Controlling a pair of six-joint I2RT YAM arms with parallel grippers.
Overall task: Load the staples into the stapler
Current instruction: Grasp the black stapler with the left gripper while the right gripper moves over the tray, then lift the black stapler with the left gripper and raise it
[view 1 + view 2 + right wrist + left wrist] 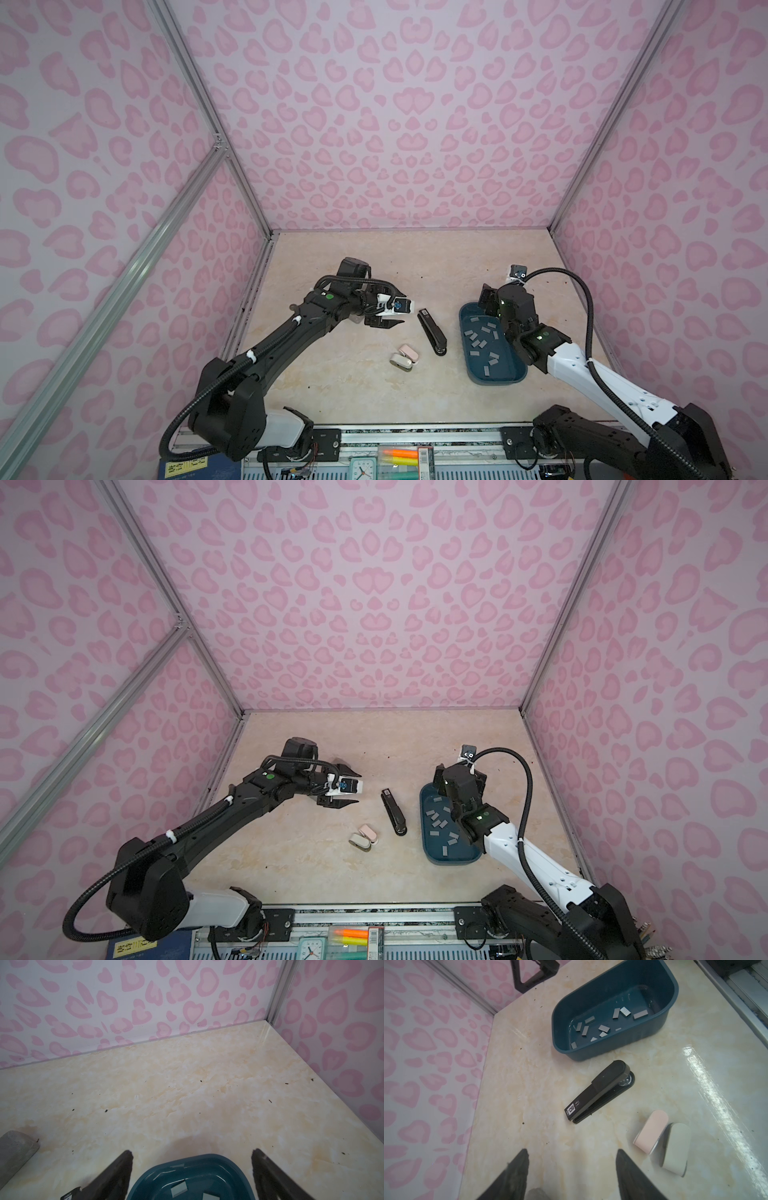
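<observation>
Now the left arm (286, 336) stretches out, left end effector (572, 1152) spread, empty, short of the stapler (600, 1091); right end effector (192, 1151), also spread, hangs over the tub (612, 1051) of staples (604, 1028).

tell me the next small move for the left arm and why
Probably ease the left gripper forward to the stapler and steady it. Its jaws stand open and empty just short of the stapler, which lies closed on the table, while the staples sit loose in the blue tray under the open right gripper.
</observation>
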